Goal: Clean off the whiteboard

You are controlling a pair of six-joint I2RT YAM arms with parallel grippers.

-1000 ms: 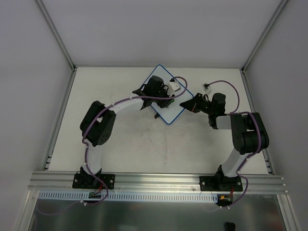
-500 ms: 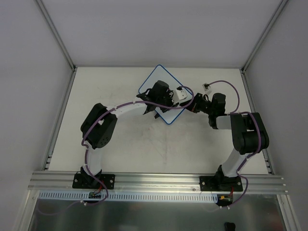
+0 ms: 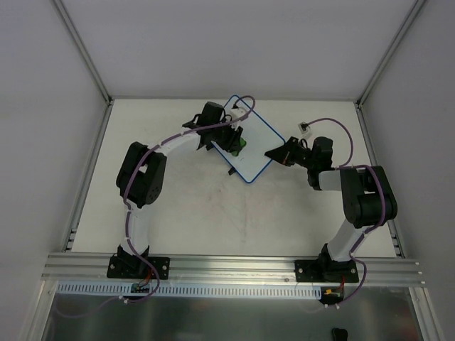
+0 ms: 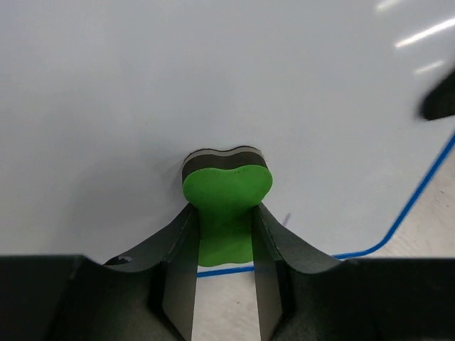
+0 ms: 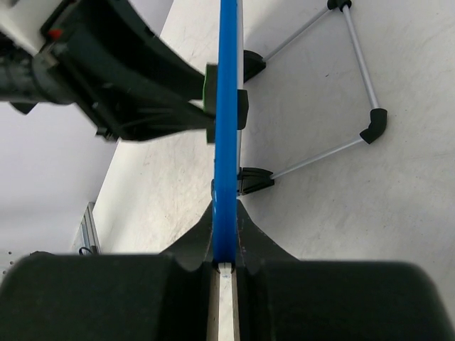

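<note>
The whiteboard (image 3: 253, 145), white with a thin blue rim, stands tilted at the back middle of the table. My left gripper (image 3: 234, 144) is shut on the green eraser (image 4: 226, 190) and presses its dark felt face against the white board face (image 4: 213, 78). A tiny marker trace (image 4: 287, 219) shows near the blue rim (image 4: 419, 192). My right gripper (image 3: 274, 155) is shut on the board's blue edge (image 5: 227, 128), seen edge-on in the right wrist view. The left gripper's fingers (image 5: 142, 92) show on the board's left side there.
A thin wire stand with black feet (image 5: 370, 128) lies on the table behind the board. My right arm's small white wrist camera with its cable (image 3: 305, 128) sits at the back right. Grey walls and metal posts enclose the table.
My left gripper has swept with the eraser across the board, from the right part back to the upper left. The right gripper keeps its hold on the board edge.
</note>
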